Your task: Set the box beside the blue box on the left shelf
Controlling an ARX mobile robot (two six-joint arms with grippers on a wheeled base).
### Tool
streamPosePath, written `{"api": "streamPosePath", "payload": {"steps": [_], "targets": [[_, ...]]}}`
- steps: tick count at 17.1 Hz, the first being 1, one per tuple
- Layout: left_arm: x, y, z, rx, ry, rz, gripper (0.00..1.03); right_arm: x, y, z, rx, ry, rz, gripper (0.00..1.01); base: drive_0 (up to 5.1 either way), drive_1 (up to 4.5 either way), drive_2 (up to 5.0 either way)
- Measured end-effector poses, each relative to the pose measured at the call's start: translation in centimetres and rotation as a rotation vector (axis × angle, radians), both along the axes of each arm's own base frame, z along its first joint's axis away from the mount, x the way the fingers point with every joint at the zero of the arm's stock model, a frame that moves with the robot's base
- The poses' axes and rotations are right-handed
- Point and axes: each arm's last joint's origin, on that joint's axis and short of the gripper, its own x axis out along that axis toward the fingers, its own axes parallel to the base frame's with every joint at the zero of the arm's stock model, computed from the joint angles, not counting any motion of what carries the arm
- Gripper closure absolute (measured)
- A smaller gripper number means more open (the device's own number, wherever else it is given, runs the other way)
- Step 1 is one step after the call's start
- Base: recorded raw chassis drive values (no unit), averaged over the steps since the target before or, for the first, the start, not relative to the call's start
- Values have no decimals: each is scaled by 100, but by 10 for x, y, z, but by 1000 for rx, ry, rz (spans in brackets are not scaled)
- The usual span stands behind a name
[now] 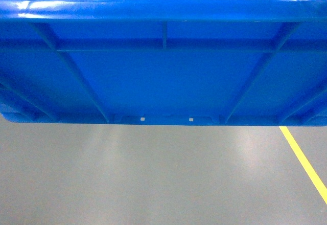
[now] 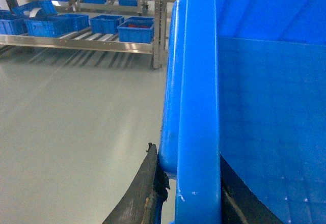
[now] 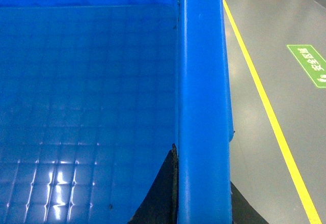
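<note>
the box (image 1: pixel 163 76) hangs above the floor (image 1: pixel 153 179), each claw clenched on a side rim.

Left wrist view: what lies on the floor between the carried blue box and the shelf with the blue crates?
Nothing. In the left wrist view, only bare grey floor stretches between the box and the shelf.

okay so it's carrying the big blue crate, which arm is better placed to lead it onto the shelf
Left, likely. The left gripper clamps the large blue plastic crate's rim on the side facing the metal roller shelf. The right gripper faces only grey floor with a yellow line. Both must carry.
</note>
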Motion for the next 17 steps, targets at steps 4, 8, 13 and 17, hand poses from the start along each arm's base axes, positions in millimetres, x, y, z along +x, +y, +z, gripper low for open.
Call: {"api": "streamPosePath", "payload": {"steps": [4,8,13,17], "targets": [[0,0,0,0,1,1,86,0,0,0,0,-1,0,93,9,432,-414],[0,0,0,0,0,0,86,0,0,0,0,1,0,93,5,429,-418],[0,0,0,0,-1,0,87,0,0,0,0,-1,0,93,-2,422,-426],[0,0,0,0,0,0,87,0,0,0,0,-4,-1,93,-6,418,-431]]}}
